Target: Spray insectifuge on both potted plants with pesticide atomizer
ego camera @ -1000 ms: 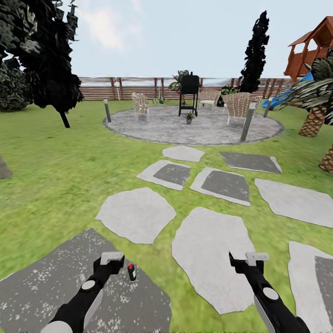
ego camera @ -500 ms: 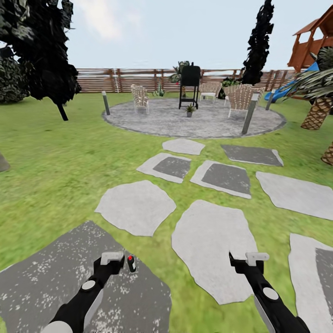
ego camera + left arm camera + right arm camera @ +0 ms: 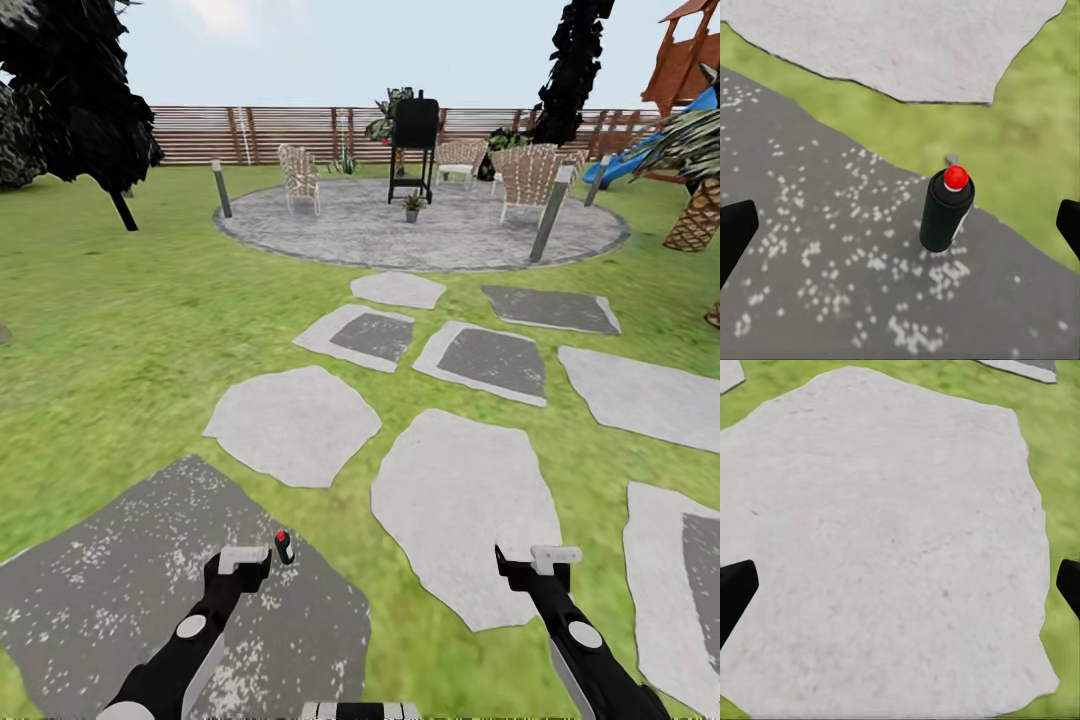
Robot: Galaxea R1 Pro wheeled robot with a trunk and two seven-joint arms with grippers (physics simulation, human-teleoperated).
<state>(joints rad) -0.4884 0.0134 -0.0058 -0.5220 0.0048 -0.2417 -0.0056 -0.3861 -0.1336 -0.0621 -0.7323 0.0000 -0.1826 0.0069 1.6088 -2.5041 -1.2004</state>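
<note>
- Slim dark bottle with red top and pale label, the pesticide atomizer (image 3: 285, 548), upright on a dark speckled stepping stone (image 3: 120, 590) in the lawn, just ahead of and slightly right of the left gripper (image 3: 243, 560); no contact visible.
- In the left wrist view: atomizer (image 3: 946, 211) centred between two black fingertips (image 3: 735, 232) at opposite edges of the frame, spread wide and well apart from the bottle; a strip of green grass (image 3: 1020, 150) just beyond the stone's edge.
- Right gripper (image 3: 540, 562) hovering over a pale grey irregular stepping stone (image 3: 465, 510); in the right wrist view, its dark fingertips (image 3: 733, 589) likewise spread wide at the frame edges, nothing between them but the pale stone surface (image 3: 885, 547).
- Further pale and dark stepping stones leading across the lawn to a round grey paved patio (image 3: 340, 235).
- On the patio: a small potted plant of pointed green leaves in a grey pot (image 3: 412, 206), beside the legs of a black barbecue grill (image 3: 413, 140); woven chairs (image 3: 299, 177) around it; short grey lamp posts (image 3: 552, 212) at the rim.
- Horizontal-slat wooden fence (image 3: 200, 135) behind the patio; dark trees (image 3: 70, 90) at left; palm with woven-looking trunk (image 3: 697, 215) and wooden playhouse with blue slide (image 3: 690, 70) at right.
</note>
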